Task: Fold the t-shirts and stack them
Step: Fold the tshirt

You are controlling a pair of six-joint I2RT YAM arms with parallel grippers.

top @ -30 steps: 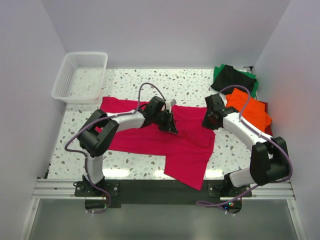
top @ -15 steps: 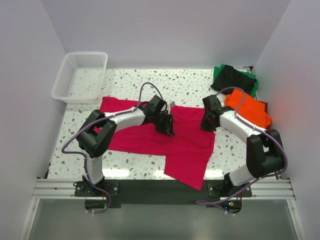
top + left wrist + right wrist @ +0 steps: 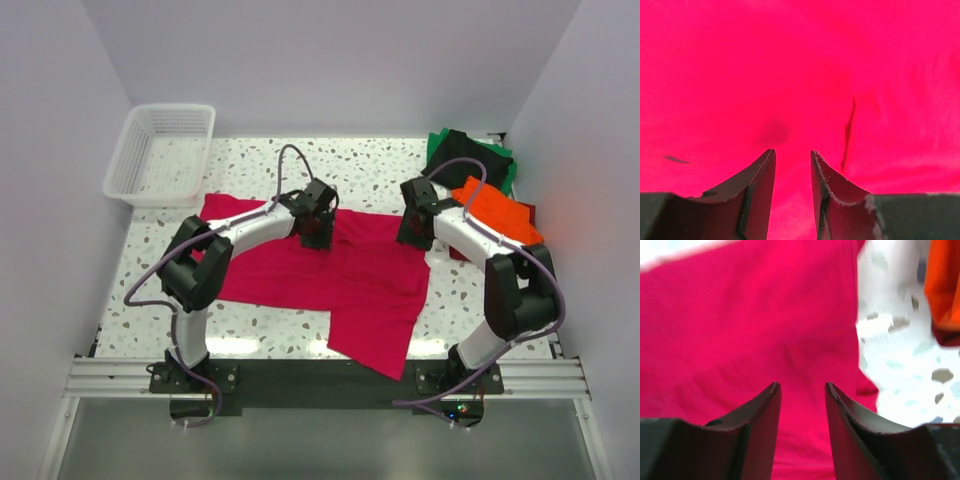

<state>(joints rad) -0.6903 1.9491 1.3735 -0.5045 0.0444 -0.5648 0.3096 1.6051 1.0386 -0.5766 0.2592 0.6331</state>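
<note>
A crimson-pink t-shirt (image 3: 350,280) is seen spread flat across the middle of the speckled table (image 3: 380,165), one portion reaching toward the near edge. Both arms are placed over its far hem. The left gripper (image 3: 792,152) is held narrowly parted just above the cloth, nothing between its fingers; the right gripper (image 3: 802,385) is likewise parted and grips nothing. By the right edge an orange t-shirt (image 3: 500,212) is laid over a dark red one (image 3: 946,337). A black t-shirt (image 3: 460,152) is piled on a green one (image 3: 508,165) in the far right corner. A white mesh basket (image 3: 125,160) is set at the far left corner, apart from all the shirts
</note>
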